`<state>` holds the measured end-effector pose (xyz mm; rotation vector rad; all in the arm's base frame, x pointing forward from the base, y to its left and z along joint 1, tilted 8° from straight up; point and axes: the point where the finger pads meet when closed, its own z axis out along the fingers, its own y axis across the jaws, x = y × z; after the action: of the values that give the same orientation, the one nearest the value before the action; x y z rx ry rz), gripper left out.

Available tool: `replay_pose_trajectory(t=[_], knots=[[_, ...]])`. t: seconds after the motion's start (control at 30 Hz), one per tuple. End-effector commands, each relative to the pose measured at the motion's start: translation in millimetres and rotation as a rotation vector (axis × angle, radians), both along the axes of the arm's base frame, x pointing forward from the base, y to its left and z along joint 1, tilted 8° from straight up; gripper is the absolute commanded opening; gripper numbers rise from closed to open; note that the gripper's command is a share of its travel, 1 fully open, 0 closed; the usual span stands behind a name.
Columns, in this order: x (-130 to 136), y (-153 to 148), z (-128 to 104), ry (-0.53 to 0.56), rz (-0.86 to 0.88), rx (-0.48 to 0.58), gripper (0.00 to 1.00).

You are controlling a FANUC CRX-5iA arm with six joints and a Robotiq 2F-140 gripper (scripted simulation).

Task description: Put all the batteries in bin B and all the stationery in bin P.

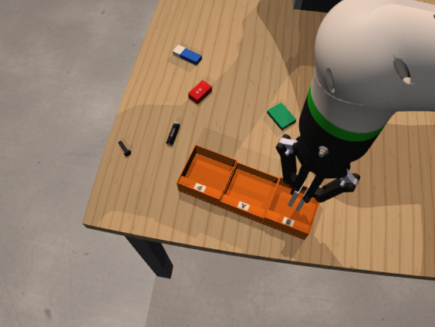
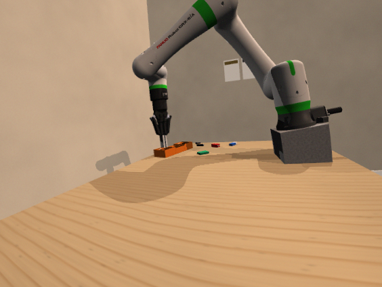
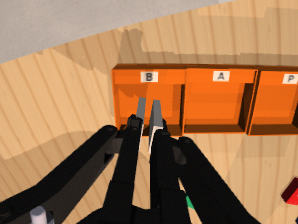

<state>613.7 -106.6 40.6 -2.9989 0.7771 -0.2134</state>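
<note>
- The tabletop [image 1: 162,216] carries everything, and the loose pieces lie scattered on the far side of the bins, well apart from one another, so each can be reached on its own.
- The arm [image 2: 189,25] bends down over the right end of the bin row, wrist pointing nearly straight down, which suits dropping something in from above.
- Three orange bins stand touching in a line near the tabletop's edge: bin B [image 3: 146,102] on the right end in the top view, bin A [image 3: 219,102] in the middle, bin P [image 3: 280,105] on the left. All three look flat, and I see nothing inside them.
- The pincer [image 3: 149,107] hangs just above bin B, its fingers [image 1: 291,199] almost together with only a narrow gap, and nothing between them.
- The green pad [image 1: 281,115] lies nearest the arm, just beyond the bins.
- The red block [image 1: 200,91] and the blue-and-white eraser [image 1: 187,54] sit farther off; whether the red one is a battery I cannot tell.
- The black cylindrical battery [image 1: 173,133] lies just beyond bin P, still to go to B.
- A small black bolt [image 1: 124,148] sits far left, belonging to neither group.
</note>
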Motion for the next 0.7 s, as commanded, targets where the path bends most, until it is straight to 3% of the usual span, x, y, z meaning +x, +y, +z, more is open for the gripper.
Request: replay_pose_trajectory(t=[0.0,0.27,0.67], knots=[[-1.7,-0.1,13.1,0.0,0.0,0.0,0.15],[-3.2,-0.1,24.0,0.0,0.0,0.0,0.15],[-17.5,-0.1,123.0,0.0,0.0,0.0,0.15]])
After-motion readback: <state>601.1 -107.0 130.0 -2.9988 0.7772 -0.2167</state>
